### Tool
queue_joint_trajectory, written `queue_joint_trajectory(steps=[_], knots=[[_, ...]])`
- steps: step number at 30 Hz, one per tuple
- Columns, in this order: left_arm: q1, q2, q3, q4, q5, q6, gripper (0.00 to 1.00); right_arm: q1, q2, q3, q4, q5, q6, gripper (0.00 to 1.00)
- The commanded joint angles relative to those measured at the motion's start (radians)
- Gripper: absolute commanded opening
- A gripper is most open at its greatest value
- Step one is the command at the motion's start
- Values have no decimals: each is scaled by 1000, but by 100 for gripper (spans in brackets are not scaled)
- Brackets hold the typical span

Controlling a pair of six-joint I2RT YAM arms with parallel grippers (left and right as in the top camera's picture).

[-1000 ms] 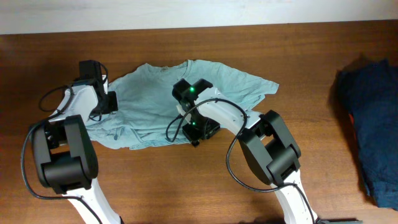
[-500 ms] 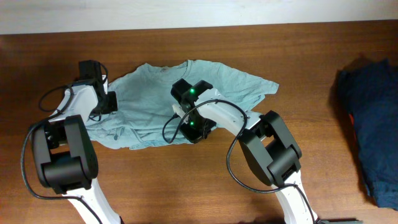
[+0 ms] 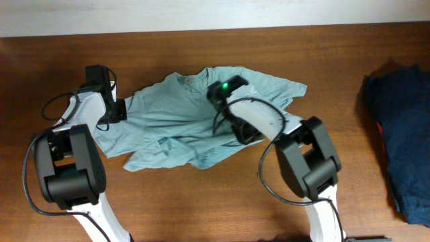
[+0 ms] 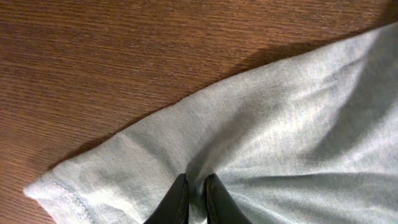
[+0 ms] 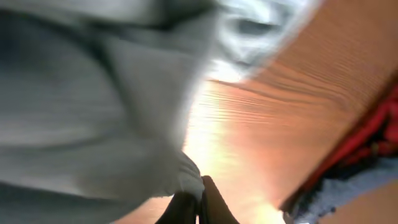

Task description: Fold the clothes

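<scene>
Since the earlier view, the right gripper [image 3: 247, 136] has been carried rightward, its fingers clenched on a fold of the T-shirt [image 3: 168, 117], which is dragged with it and lies rumpled at mid-table [image 3: 201, 202]. The left gripper [image 4: 194, 194] is pinched on the shirt's left edge, apparently so that the cloth is anchored and drawn taut for folding

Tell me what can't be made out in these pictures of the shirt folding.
- Right wrist view: blur hides which part of the T-shirt the right gripper pinches.
- Overhead: its jaws, hidden beneath its own wrist.
- Overhead: the navy garment, cut off by the right edge.
- Left wrist view: most of the T-shirt, beyond the frame edges.
</scene>
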Motion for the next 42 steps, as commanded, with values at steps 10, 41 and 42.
queue_joint_trajectory(steps=[10,41,42], knots=[[-8,39,-23,-31,56,32,11,-235,-40,-2,-138,176,162,4],[-337,206,321,-15,240,332,0,-287,-43,-3,0,-557,-67,58],[-337,208,321,-14,239,332,0,-287,-47,-2,7,-608,-100,58]])
